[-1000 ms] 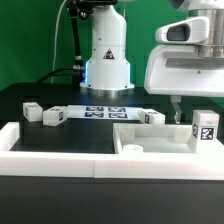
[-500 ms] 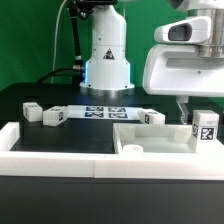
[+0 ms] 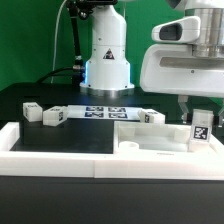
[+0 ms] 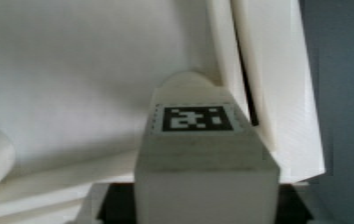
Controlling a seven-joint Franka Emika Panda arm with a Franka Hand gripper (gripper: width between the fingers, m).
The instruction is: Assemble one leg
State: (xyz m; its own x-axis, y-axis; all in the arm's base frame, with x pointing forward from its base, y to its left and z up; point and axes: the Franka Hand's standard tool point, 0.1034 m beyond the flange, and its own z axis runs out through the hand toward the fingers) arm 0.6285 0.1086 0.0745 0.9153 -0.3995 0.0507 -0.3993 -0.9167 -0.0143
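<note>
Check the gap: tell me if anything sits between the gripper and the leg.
Nothing visible does. The gripper is closed on the leg, and in the wrist view the leg fills the space ahead unobstructed.

leg point(image 3: 201, 129): matt white plastic, printed black-and-white tag. Plate point(image 3: 150, 138): smooth white plastic. Table point(image 3: 70, 140): matt black.

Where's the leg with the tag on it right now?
The leg stands at the far right of the exterior view, upright in the gripper, in the near right corner of the large white plate. The wrist view shows its tag close up.
</note>
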